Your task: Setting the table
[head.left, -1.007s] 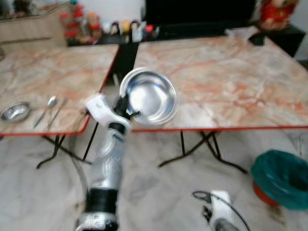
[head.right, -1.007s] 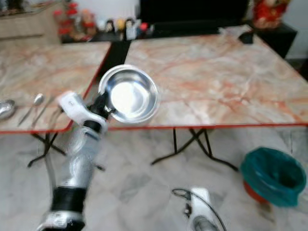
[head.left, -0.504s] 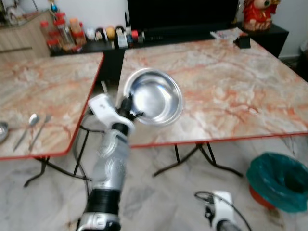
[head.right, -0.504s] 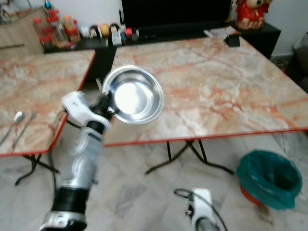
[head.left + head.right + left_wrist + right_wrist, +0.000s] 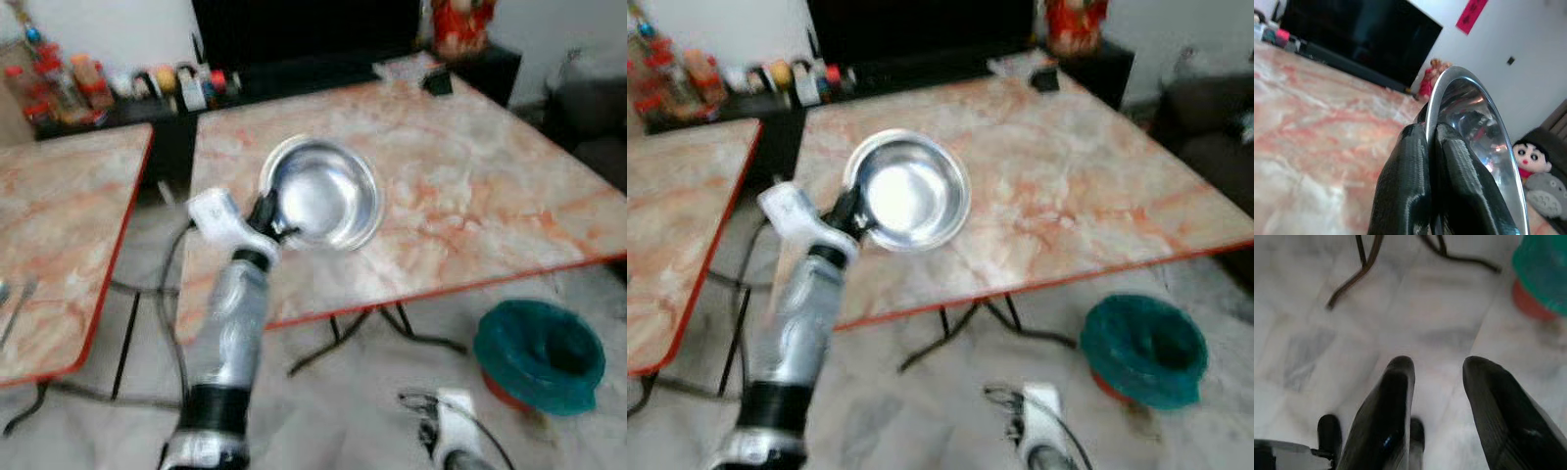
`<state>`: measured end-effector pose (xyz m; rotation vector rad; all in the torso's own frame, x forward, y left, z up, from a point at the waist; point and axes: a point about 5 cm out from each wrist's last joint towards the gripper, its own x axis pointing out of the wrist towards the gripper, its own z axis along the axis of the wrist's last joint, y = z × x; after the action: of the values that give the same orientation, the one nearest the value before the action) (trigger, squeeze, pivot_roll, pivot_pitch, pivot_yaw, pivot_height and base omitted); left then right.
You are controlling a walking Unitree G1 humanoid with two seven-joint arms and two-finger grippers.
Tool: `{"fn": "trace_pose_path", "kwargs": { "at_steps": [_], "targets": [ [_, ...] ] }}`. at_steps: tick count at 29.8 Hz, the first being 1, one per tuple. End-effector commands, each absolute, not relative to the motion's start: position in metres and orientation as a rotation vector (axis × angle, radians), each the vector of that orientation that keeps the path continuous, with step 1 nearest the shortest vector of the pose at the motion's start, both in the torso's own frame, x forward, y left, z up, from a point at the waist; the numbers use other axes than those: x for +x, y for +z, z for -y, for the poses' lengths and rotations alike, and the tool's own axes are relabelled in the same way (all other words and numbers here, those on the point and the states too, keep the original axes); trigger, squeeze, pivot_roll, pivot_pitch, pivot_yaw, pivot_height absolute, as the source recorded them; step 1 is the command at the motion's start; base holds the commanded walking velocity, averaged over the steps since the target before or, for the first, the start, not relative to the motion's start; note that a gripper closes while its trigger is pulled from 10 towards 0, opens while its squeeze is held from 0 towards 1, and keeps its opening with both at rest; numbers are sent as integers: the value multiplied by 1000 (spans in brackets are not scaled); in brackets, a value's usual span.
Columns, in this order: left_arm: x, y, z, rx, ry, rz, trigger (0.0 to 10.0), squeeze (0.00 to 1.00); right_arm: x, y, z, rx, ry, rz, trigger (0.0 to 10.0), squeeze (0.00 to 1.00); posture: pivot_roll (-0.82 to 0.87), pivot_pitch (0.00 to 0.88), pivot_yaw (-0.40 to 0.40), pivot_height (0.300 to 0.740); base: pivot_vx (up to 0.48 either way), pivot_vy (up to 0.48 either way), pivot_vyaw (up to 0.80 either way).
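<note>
A shiny steel bowl (image 5: 321,194) is tilted on edge, its hollow facing me, and held in the air over the near left part of the marble table (image 5: 470,186). My left gripper (image 5: 266,215) is shut on the bowl's rim at its left side. In the left wrist view the two black fingers (image 5: 1410,166) pinch the thin rim of the bowl (image 5: 1476,115). My right gripper (image 5: 1437,377) hangs low over the floor, open, with nothing between its fingers.
A second marble table (image 5: 59,215) stands to the left, with a gap between the two. A teal bin (image 5: 539,352) sits on the floor at the right. Bottles and jars (image 5: 147,83) line a dark shelf behind the tables.
The camera has swung to the right, so the left table and its cutlery have slid towards the left edge. The bowl stays held in my left gripper, a little further over the table.
</note>
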<state>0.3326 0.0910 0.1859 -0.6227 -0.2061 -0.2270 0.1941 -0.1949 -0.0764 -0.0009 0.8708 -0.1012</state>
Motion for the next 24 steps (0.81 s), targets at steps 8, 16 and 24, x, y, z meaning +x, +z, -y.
{"fn": "trace_pose_path", "kwargs": {
  "at_steps": [8,16,24],
  "targets": [
    [336,189,-105,-610,-163,229,10000,0,199,-75,181,27,-72,-858,10000,0,17,0,57,740,0,0,0],
    [336,187,-107,-592,-152,222,10000,0,201,-74,181,-5,-60,-853,10000,0,19,0,56,740,0,-30,0],
    [336,185,-107,-587,-144,216,10000,0,200,-75,184,-4,-75,-850,10000,0,16,0,57,740,251,-339,113]
  ]
}}
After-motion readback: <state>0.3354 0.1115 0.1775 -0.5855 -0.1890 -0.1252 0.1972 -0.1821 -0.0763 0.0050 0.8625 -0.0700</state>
